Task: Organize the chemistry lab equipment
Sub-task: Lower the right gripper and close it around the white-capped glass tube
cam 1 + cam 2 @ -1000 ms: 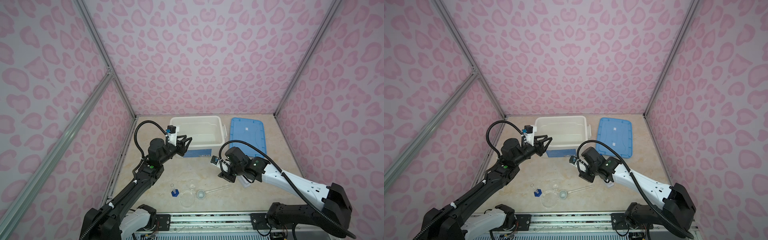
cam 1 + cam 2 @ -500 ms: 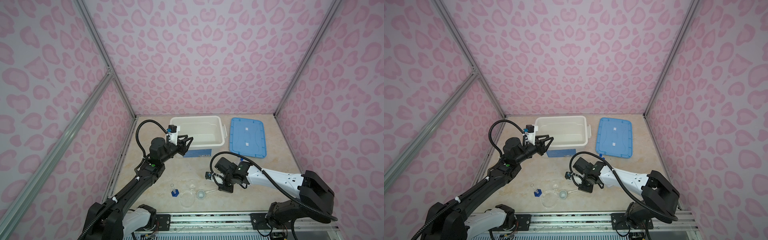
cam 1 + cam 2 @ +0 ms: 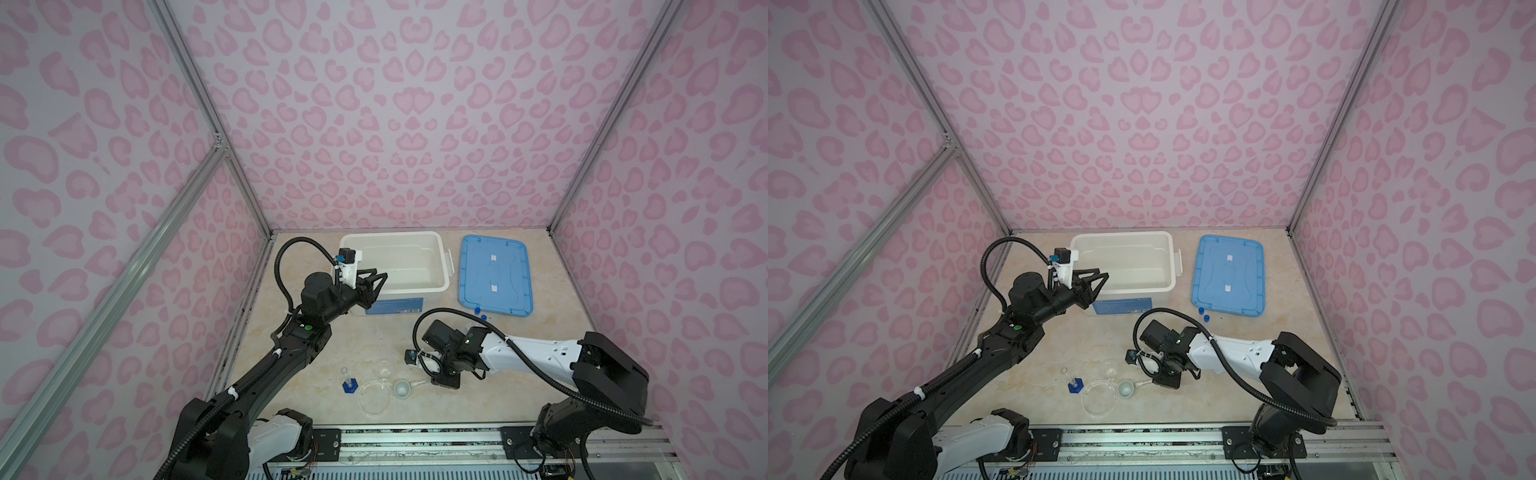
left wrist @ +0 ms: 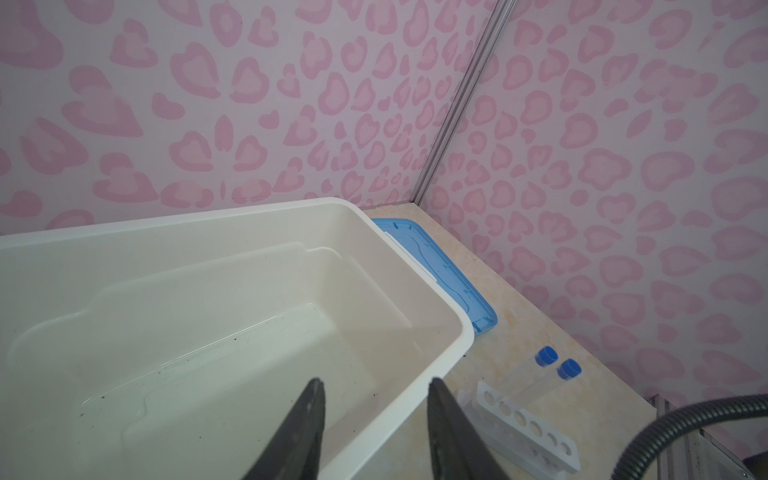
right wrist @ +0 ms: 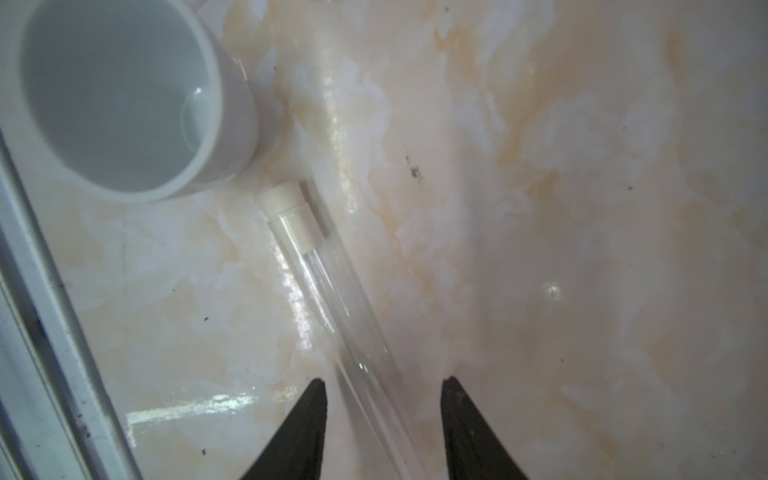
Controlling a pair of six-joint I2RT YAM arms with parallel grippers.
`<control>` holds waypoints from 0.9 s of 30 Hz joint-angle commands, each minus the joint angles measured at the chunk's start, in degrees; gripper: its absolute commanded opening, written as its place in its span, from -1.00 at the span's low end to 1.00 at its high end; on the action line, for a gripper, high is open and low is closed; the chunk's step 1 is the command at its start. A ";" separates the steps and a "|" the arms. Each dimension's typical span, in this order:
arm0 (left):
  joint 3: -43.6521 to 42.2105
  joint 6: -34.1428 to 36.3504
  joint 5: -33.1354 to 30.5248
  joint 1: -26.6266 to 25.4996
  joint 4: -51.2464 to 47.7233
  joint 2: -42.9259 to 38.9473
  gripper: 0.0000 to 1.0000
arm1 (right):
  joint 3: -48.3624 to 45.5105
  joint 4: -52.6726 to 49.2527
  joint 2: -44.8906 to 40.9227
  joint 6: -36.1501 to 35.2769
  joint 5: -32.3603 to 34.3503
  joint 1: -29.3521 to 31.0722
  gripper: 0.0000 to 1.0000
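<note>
The right arm [image 3: 536, 353] is reaching low across the worktop [image 3: 374, 336], its pincer [image 5: 384, 384] standing open astride a pale-capped tube [image 5: 328, 291] lying just beside a small cup [image 5: 232, 120]. The left arm [image 3: 291, 353] is stretching forward, its pincer [image 4: 374, 384] hanging open and empty above the white bin [image 3: 444, 266]. Pink-patterned walls [image 3: 395, 124] are enclosing the marbled surface.

Right jaws have come down astride the pale-capped test tube [image 5: 328, 299]
</note>
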 commanded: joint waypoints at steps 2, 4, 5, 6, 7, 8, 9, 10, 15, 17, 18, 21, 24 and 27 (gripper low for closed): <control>0.66 -0.08 0.75 0.06 2.27 0.17 -0.14 | -0.87 1.58 0.54 0.00 -0.59 0.17 -0.09; 0.66 0.01 0.58 0.06 2.19 0.12 -0.14 | -1.18 1.93 0.58 0.08 -0.73 0.16 -0.11; 0.66 0.07 0.48 0.07 2.12 0.07 -0.14 | -1.25 2.07 0.74 0.09 -0.98 0.15 -0.12; 0.57 0.07 0.49 0.07 2.18 0.08 -0.14 | -1.33 2.19 0.93 0.08 -1.11 0.19 -0.14; 0.57 0.07 0.55 0.06 2.17 0.04 -0.14 | -1.38 2.37 1.13 0.08 -1.27 0.19 -0.17; 0.49 0.07 0.48 0.00 2.18 0.08 -0.14 | -1.43 2.45 1.36 0.08 -1.47 0.30 -0.19; 0.49 0.02 0.42 0.03 2.18 0.08 -0.14 | -1.43 2.61 1.59 0.17 -1.49 0.32 -0.20; 0.40 0.00 0.41 0.07 2.18 -0.01 -0.14 | -1.54 2.80 1.65 0.17 -1.63 0.37 -0.22; 0.22 0.16 0.00 0.01 2.09 -0.36 -0.15 | -1.65 2.82 2.20 0.00 -2.09 0.63 -0.29; 0.14 0.08 -0.11 0.03 2.07 -0.51 -0.15 | -1.60 2.47 2.57 -0.26 -2.45 0.63 -0.33; 0.06 0.15 -0.17 0.01 2.09 -0.53 -0.16 | -1.74 2.38 2.67 -0.35 -2.53 0.71 -0.36; -0.23 0.09 -0.44 0.06 2.09 -0.95 -0.16 | -1.82 2.16 2.70 -0.55 -2.38 0.88 -0.42; -0.23 0.20 -0.59 0.07 2.09 -1.06 -0.17 | -1.86 2.20 2.66 -0.67 -2.49 0.81 -0.51; -0.28 0.24 -0.75 0.07 2.13 -1.06 -0.19 | -1.98 2.20 2.72 -0.62 -2.26 0.90 -0.58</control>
